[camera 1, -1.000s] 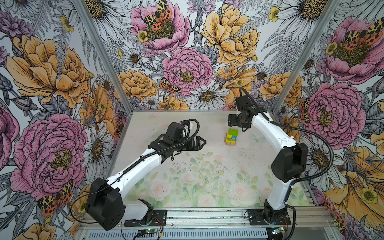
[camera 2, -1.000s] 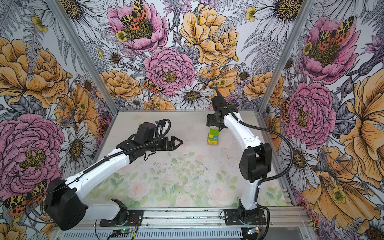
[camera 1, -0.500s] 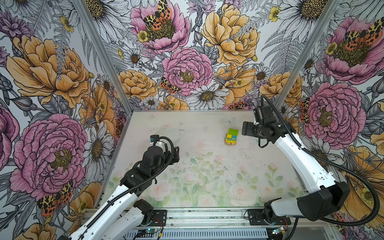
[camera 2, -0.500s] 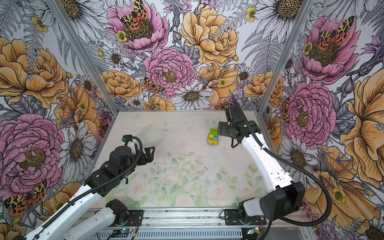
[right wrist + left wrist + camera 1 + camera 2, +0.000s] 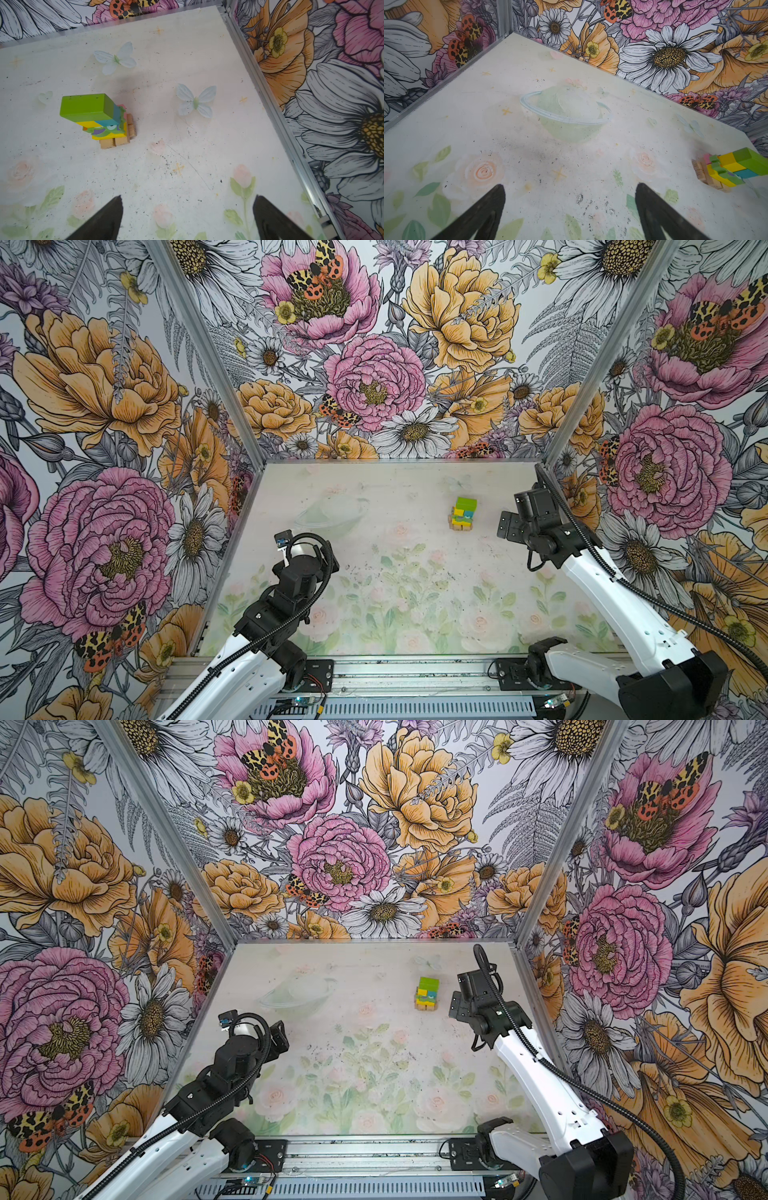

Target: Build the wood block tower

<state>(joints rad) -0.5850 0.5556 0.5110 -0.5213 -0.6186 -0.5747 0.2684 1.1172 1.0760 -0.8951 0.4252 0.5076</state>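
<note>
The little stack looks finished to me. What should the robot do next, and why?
Probably draw the right gripper back toward its base, away from the tower. The lime-green block sits on top, no loose blocks show on the table, and both it and the left gripper are open and empty, so nothing seems left to place.

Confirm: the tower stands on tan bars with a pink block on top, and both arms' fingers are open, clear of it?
Wrong on one point: the top block is lime green, not pink, as the right wrist view shows. The tower does stand on tan bars, and the left fingers and right fingers are open, clear of it.
</note>
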